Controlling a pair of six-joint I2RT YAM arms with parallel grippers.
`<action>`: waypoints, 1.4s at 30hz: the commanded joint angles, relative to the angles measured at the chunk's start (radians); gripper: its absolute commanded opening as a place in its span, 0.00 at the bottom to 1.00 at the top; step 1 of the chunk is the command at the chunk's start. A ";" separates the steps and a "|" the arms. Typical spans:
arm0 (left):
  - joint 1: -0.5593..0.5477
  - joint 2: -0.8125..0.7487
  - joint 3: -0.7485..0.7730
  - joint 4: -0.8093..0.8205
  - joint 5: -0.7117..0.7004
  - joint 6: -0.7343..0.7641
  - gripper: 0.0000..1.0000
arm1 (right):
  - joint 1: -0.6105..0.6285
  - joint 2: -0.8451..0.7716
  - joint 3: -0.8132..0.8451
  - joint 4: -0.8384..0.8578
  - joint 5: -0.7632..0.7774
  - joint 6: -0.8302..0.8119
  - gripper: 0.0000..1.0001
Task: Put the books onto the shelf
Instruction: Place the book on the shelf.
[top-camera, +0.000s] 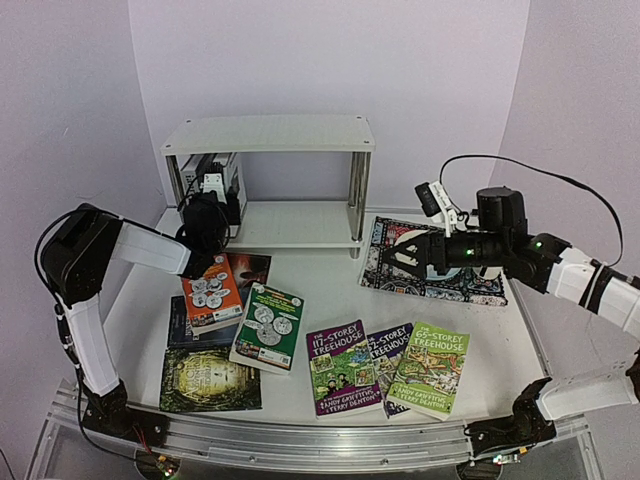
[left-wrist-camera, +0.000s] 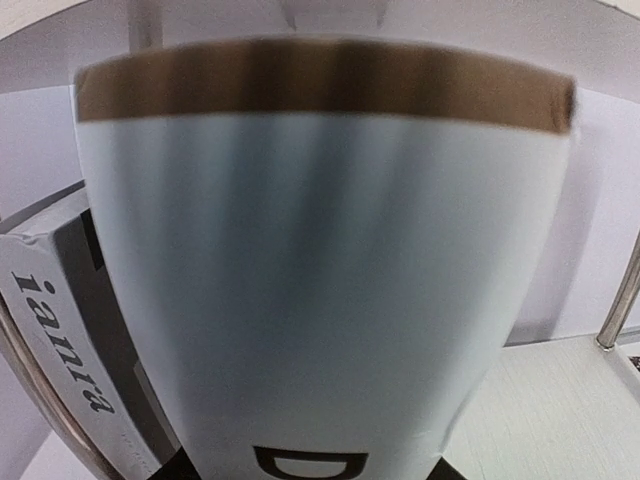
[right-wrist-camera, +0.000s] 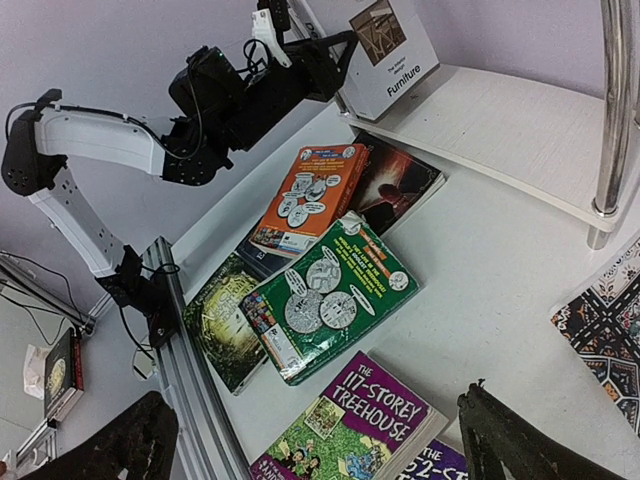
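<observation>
White worktop (top-camera: 330, 290), pale lilac walls all round, and the white shelf (top-camera: 268, 133) stands at the back. The left end effector (top-camera: 211, 192) is clamped on a white hardback (left-wrist-camera: 320, 280) with a brown band, upright at the lower tier's left end beside another white book (left-wrist-camera: 60, 320). The right end effector (top-camera: 392, 255) hangs spread wide over the patterned mat (top-camera: 470, 285). An orange paperback (top-camera: 213, 292), a green paperback (top-camera: 268, 327) and the Treehouse paperbacks (top-camera: 343, 368) lie flat on the worktop.

Surfaces noted. The shelf (top-camera: 268, 133): matt white boards; its posts (right-wrist-camera: 612, 110) polished chrome metal. The green paperback (right-wrist-camera: 330, 295) and orange paperback (right-wrist-camera: 305, 195): glossy paper covers. The white hardback (left-wrist-camera: 300, 290): smooth matt jacket. The table (right-wrist-camera: 480, 290): smooth, matt white.
</observation>
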 joint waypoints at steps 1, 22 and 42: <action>0.004 0.022 0.070 0.076 -0.001 0.021 0.32 | 0.004 -0.027 0.046 -0.011 -0.007 -0.025 0.98; 0.038 0.107 0.137 0.067 -0.038 0.052 0.30 | 0.004 -0.014 0.061 -0.028 -0.027 -0.037 0.98; 0.054 0.116 0.123 0.067 -0.080 0.051 0.30 | 0.004 -0.011 0.064 -0.034 -0.030 -0.035 0.98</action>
